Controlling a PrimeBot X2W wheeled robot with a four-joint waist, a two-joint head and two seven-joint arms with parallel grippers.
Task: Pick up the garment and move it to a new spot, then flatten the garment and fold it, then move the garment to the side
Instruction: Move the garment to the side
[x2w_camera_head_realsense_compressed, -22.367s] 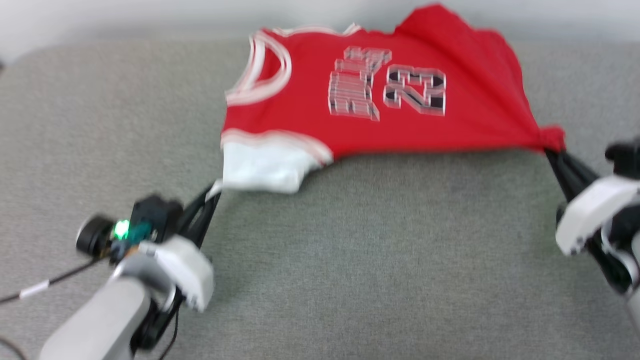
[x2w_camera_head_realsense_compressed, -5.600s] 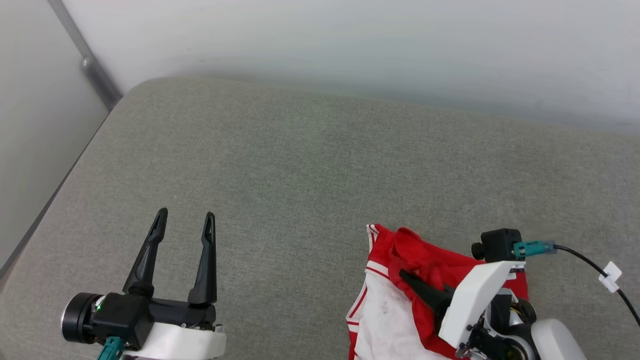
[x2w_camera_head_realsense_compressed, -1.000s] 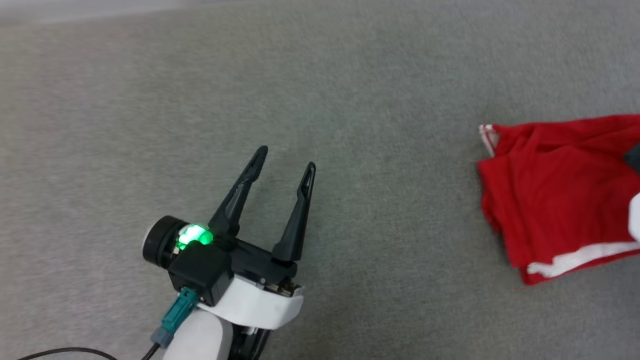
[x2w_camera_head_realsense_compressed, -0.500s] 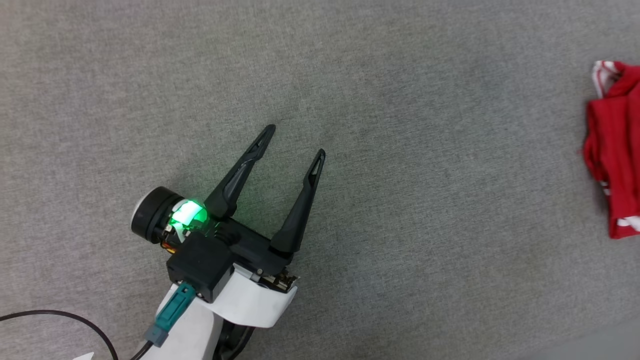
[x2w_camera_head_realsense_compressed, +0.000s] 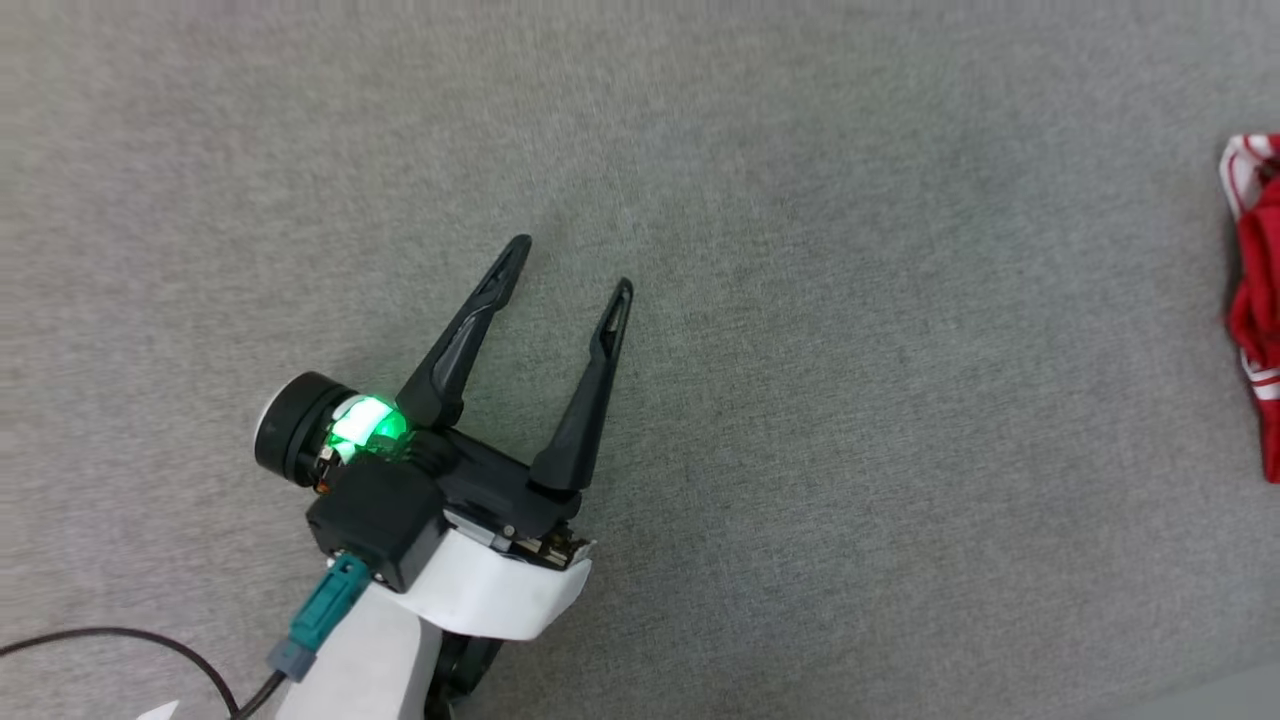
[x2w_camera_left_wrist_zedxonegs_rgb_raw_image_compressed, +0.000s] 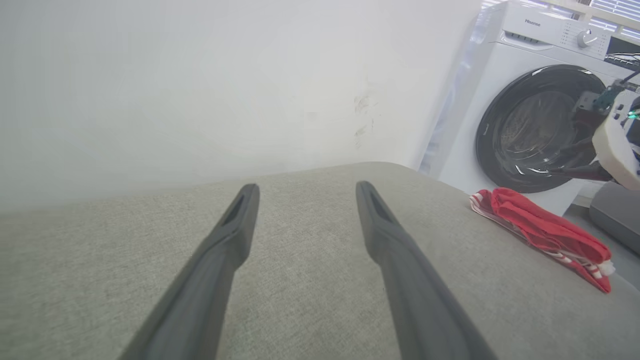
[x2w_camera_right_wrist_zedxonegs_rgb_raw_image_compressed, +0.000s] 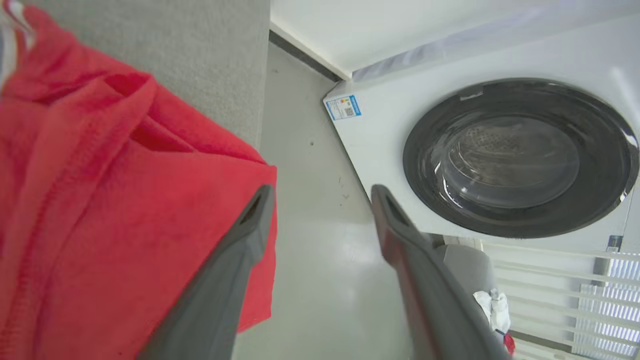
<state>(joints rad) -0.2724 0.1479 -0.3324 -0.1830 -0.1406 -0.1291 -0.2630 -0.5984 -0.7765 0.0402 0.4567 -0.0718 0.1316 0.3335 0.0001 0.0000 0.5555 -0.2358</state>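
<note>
Nearest in the head view, the left claw (x2w_camera_head_realsense_compressed: 571, 263) sits at 7 o'clock, fingers spread wide, aimed toward 1 o'clock and holding nothing. A green light (x2w_camera_head_realsense_compressed: 365, 430) glows at its wrist. It was just as spread, in much the same place, half a second ago. Its own camera shows the two fingers apart over the bare grey worktop (x2w_camera_left_wrist_zedxonegs_rgb_raw_image_compressed: 300, 280).

Further out, the garment (x2w_camera_head_realsense_compressed: 1255, 300) lies on the worktop at 3 o'clock of the head view, cut off by the frame edge, well apart from the left claw. A second ago far more of it showed there, a folded red bundle with a white band. Now only a red sliver with striped trim remains, because the camera has swung. Far earlier it hung spread between both claws with its lettering up.

From the left wrist, the garment is a flat folded bundle at 3 o'clock, near the worktop's far edge.

The right claw (x2w_camera_right_wrist_zedxonegs_rgb_raw_image_compressed: 322, 189) is released, jaws wide with only floor (x2w_camera_right_wrist_zedxonegs_rgb_raw_image_compressed: 300, 260) between them. Some seconds ago it was clamped on the cloth. The garment fills the 9 o'clock side of its view, beneath its left finger; whether they touch I cannot tell.

Beyond stands a white washer (x2w_camera_right_wrist_zedxonegs_rgb_raw_image_compressed: 500, 150) with a dark round door.
</note>
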